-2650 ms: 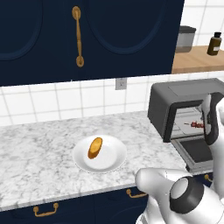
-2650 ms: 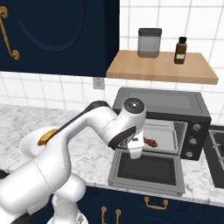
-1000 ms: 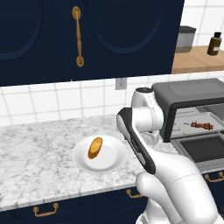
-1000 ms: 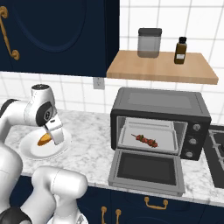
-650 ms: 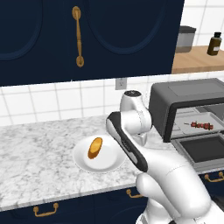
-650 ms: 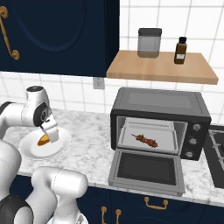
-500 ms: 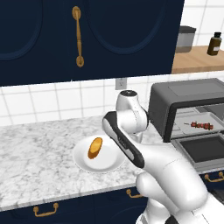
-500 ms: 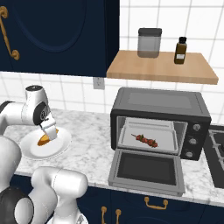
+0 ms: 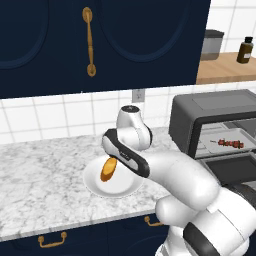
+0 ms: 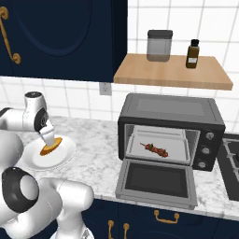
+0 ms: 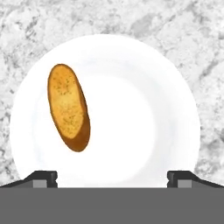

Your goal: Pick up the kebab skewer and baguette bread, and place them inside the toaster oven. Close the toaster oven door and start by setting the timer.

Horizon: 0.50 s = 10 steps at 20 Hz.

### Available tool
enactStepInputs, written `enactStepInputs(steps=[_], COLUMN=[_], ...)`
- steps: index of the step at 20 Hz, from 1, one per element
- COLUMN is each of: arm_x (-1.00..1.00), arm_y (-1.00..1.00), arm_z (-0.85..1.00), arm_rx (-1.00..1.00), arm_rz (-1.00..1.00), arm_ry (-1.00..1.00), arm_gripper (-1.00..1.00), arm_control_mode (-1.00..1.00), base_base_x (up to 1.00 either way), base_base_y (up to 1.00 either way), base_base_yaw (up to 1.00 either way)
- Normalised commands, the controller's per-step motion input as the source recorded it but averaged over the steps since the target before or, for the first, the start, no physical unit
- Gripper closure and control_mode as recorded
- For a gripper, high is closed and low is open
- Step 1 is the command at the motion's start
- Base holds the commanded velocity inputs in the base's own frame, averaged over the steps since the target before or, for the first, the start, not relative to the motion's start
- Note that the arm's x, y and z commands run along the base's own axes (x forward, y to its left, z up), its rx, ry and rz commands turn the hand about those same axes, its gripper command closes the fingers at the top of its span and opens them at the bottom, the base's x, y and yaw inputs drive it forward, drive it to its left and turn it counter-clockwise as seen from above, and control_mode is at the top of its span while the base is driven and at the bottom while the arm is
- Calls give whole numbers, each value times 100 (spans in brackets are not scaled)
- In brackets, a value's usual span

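Marble covers the desk (image 9: 40, 175) below dark blue cupboards, and on it a white plate (image 11: 144, 131) carries the bread (image 11: 68, 107), a stubby golden loaf lying off to one side of the plate's middle. Hanging just above the plate, the claw (image 11: 112, 176) points straight down with its two tips spread wide and nothing between them. Over to the right stands the oven (image 10: 168, 128), its door (image 10: 156, 181) folded down flat, and the skewer (image 10: 156, 150) rests on the tray inside.

Seen from the hand, the loaf sits well left of the midline between the tips, close to one finger's path. My worry is that a straight descent from here would land one tip on the loaf's end or shoulder and push it sideways across the smooth plate, or close on only its edge so it twists out on the lift. The loaf also lies at a slant to the line between the tips, so gripping along its length would probably fail. Shifting over the loaf and turning the wrist first looks wise, while avoiding pressing the tips onto the plate
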Motion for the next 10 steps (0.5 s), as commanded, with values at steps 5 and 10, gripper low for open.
enactStepInputs(steps=[5, 10], arm_x=[29, 38], arm_y=[28, 15], arm_z=[-53, -36], arm_rx=[0, 0], arm_rz=[7, 4], arm_ry=[-3, -4], arm_gripper=[-100, -100], arm_control_mode=[-100, -100], base_base_x=[0, 0], base_base_y=[0, 0], base_base_yaw=[0, 0])
